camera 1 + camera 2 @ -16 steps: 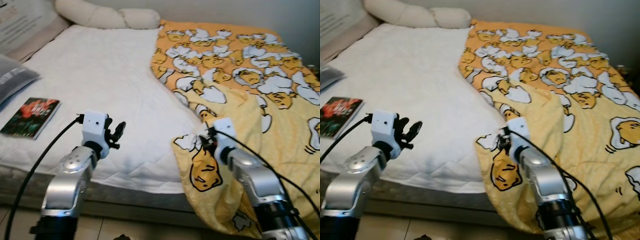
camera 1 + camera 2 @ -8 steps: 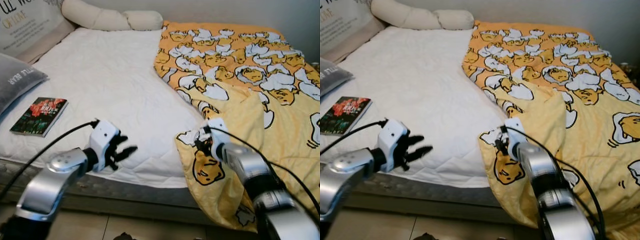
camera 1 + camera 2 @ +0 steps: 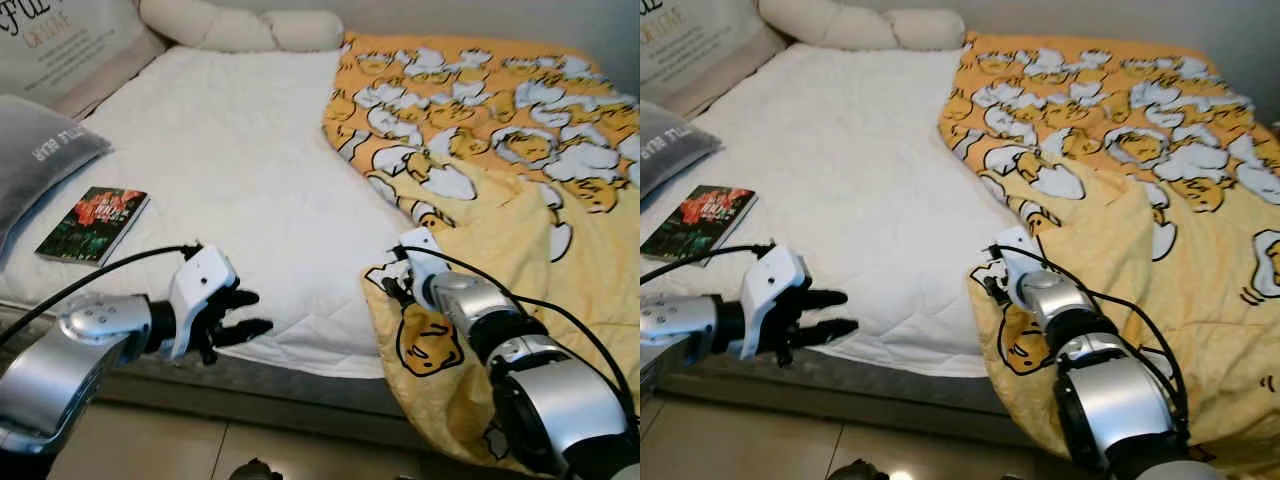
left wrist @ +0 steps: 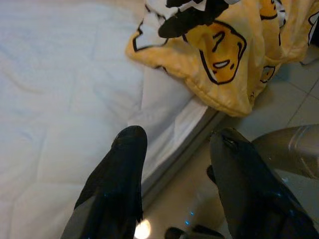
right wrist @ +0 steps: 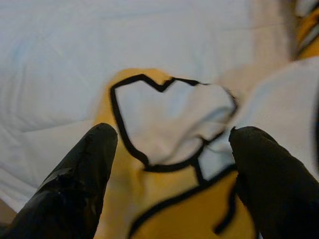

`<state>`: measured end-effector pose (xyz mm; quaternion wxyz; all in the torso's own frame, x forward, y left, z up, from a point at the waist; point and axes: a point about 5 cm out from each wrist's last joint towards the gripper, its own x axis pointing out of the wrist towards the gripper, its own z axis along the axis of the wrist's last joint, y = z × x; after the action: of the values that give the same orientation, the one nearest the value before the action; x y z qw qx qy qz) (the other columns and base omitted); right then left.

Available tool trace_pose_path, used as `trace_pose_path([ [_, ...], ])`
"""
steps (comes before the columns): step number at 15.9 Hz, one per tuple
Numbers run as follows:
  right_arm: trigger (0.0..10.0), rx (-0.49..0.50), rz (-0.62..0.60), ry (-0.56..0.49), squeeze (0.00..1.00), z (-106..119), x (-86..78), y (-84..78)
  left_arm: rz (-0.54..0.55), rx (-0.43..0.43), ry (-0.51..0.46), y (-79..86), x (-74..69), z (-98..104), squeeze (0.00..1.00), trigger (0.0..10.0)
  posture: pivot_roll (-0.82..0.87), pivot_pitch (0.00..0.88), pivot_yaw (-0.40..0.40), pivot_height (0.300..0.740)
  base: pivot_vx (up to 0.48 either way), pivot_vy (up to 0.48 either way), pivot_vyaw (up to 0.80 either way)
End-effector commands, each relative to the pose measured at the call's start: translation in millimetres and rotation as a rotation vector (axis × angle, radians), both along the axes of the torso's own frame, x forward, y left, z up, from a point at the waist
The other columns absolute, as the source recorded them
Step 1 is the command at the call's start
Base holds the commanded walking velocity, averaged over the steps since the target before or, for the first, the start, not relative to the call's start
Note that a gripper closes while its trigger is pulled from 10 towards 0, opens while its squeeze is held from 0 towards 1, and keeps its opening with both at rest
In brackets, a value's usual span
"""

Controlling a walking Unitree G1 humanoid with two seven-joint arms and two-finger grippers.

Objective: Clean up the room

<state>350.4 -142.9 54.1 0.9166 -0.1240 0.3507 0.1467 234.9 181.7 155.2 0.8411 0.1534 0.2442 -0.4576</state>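
A yellow blanket printed with egg cartoons covers the right half of the bed, and its corner droops over the front edge. My right gripper is at that corner. In the right wrist view it is open, and the white and yellow corner patch lies between its fingers. My left gripper is open with nothing in it, level with the front edge of the white mattress and pointing right. In the left wrist view its fingers frame the mattress edge and the hanging blanket.
A book with a red and green cover lies on the mattress at the left, near a grey pillow. A printed cushion and a long white pillow lie at the head. Tiled floor runs below the bed's front edge.
The camera has shifted. My left gripper has moved level from above the mattress to its front edge and now points right. My right gripper stays at the blanket corner.
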Motion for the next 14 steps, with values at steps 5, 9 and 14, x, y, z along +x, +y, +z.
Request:
trace_pose_path([
  [5,10.0,-0.001,0.014,0.034,0.00,-17,-11.2,9.4,0.014,0.021,0.029,4.8,-19.7,15,0.00,10.0,0.27,0.142,0.048,0.740,0.000,0.000,0.00],
  [9,6.1,-0.052,-0.023,0.013,0.00,-25,-16.8,7.0,0.034,0.039,0.042,5.5,-30.8,17,0.00,10.0,0.30,0.163,0.044,0.740,0.000,0.000,0.00],
  [14,0.0,-0.039,-0.012,0.037,0.00,-33,-23.2,14.0,0.024,0.037,0.061,3.8,-33.9,19,0.00,10.0,0.30,0.156,0.047,0.740,0.000,0.000,0.00],
])
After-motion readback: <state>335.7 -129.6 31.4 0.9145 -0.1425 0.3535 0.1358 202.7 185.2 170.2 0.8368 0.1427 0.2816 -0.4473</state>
